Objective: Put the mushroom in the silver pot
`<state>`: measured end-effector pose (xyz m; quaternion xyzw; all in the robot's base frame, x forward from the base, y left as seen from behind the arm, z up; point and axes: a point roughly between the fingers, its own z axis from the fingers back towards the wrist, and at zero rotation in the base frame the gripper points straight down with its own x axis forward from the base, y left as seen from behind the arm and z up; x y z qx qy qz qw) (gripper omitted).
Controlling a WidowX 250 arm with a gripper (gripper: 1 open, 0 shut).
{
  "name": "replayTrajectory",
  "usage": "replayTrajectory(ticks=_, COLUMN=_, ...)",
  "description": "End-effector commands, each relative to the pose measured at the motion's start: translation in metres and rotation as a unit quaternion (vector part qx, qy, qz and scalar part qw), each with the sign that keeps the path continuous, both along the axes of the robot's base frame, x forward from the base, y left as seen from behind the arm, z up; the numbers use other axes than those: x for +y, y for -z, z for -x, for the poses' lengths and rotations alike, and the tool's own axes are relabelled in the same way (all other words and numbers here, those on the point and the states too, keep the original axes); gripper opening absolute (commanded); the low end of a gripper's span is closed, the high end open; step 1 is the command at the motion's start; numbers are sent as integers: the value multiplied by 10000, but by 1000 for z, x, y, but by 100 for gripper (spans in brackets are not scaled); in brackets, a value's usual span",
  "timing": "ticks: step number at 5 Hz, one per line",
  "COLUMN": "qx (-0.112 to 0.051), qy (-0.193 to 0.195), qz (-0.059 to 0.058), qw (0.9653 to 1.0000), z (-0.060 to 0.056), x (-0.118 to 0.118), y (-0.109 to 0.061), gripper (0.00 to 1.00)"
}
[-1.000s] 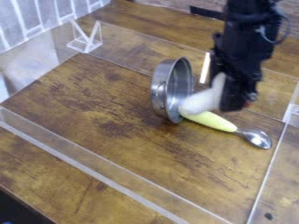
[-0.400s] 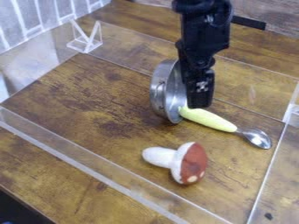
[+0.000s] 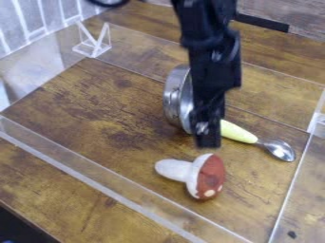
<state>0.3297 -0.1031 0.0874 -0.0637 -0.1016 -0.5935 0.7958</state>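
Observation:
The mushroom (image 3: 199, 175) lies on its side on the wooden table, cream stem pointing left and reddish-brown cap to the right. The silver pot (image 3: 180, 95) is tipped on its edge behind it, mouth facing right, and partly hidden by my arm. My black gripper (image 3: 206, 137) hangs just above and behind the mushroom, right in front of the pot. Its jaws are open and hold nothing.
A spoon with a yellow-green handle (image 3: 238, 131) and a silver bowl (image 3: 279, 151) lies right of the gripper. Clear acrylic walls (image 3: 76, 152) fence the table's front and sides. A clear plastic stand (image 3: 91, 40) sits at the back left.
The gripper opened and let go of the mushroom, which now lies on the table in front of the pot. The arm swung left, then came down toward the mushroom.

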Motion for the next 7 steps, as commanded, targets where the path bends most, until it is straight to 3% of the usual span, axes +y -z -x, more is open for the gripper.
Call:
replayTrajectory(ticks=1, qx=-417, qy=482, qz=196, qw=9978, z=0, x=3, y=-5, gripper=100)
replayTrajectory(ticks=3, qx=-378, qy=1036, qz=410, qw=9931, z=2, x=13, y=5, gripper=100)
replayTrajectory(ticks=5, qx=-314, qy=994, qz=584, qw=9928, z=10, x=-20, y=40, gripper=100)
replayTrajectory(ticks=6, qx=-296, qy=1030, qz=611, qw=9924, z=11, x=-17, y=39, gripper=0)
replayTrajectory(ticks=7, qx=-245, qy=1044, qz=648, qw=9921, z=14, x=-14, y=29, gripper=0)
